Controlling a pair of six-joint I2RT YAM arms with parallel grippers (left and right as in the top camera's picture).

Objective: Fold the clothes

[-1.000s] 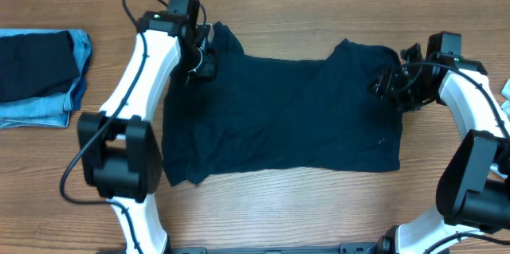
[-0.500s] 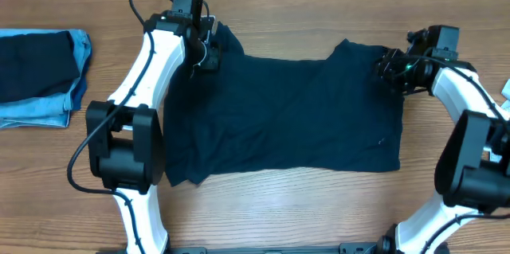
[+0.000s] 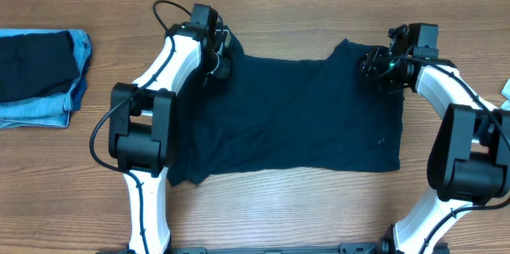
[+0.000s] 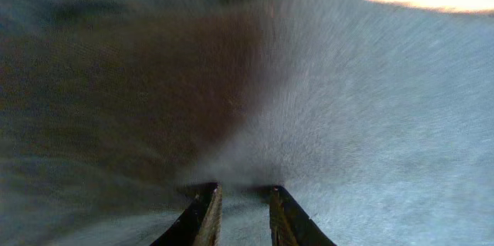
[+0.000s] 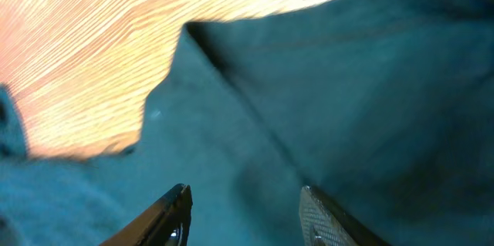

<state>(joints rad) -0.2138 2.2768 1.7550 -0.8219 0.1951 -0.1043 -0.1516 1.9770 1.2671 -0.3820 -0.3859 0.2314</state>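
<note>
Navy shirt point(image 3: 295, 115) lies spread; left jaws narrow, grip unclear; right jaws apart.

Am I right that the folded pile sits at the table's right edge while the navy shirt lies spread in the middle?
Not quite: the overhead view shows the folded pile at the left edge; the navy shirt does lie spread mid-table.

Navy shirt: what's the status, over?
Navy shirt spread out, unfolded. Left gripper at its far corner, grip unclear. Right gripper open over opposite corner. Nothing blocking.
</note>
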